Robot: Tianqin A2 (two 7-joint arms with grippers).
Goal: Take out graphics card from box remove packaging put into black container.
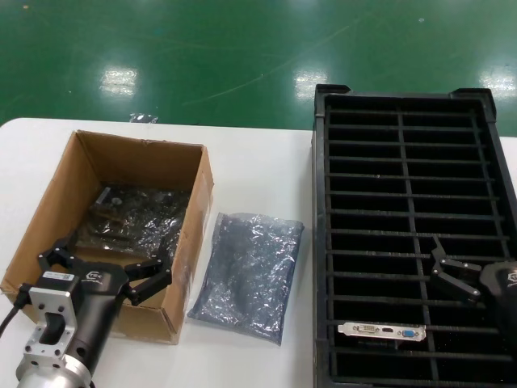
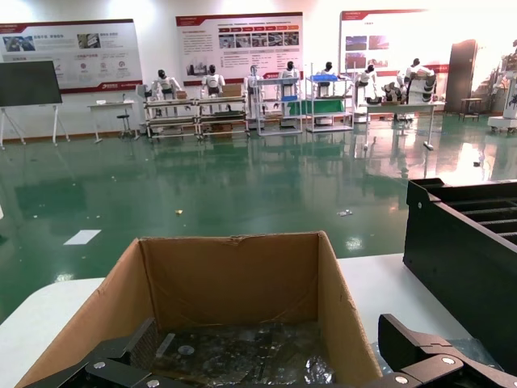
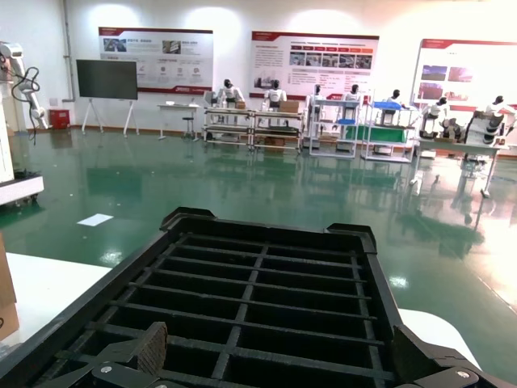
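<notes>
From my remote seat: left pincer (image 1: pixel 109 263) hangs over the near end of the box (image 1: pixel 121 166), fingers spread wide, gripping nothing. Glossy bagged boards (image 1: pixel 133 218) lie inside the box. The packaging (image 1: pixel 250 275) lies flat on the white tabletop (image 1: pixel 258 162), between box and black container (image 1: pixel 408 105). The graphics card (image 1: pixel 382 330) stands in a near slot of the container, silver bracket up. Right pincer (image 1: pixel 454 271) hovers above the container's near right part, fingers apart, empty, just beyond the card.
</notes>
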